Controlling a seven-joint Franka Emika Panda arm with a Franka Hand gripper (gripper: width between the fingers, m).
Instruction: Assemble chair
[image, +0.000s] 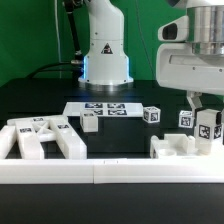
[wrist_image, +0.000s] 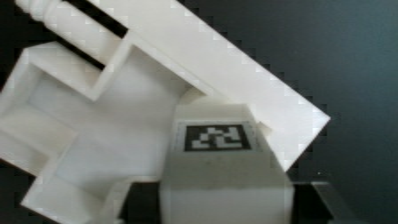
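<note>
The gripper (image: 205, 112) closed firmly on one tagged square post (wrist_image: 222, 150), holding it upright in the chair's slab part (image: 178, 147) at the exterior view's right. Three loose posts (image: 152, 115) stood near the marker board (image: 100, 107), and a cluster of slabs (image: 40, 135) lay at the left.

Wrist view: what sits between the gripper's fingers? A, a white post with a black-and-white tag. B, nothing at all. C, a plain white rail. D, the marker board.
A: the white post fills the gap of the gripper, with a square tag on its face, standing in the white slab parts.
</note>
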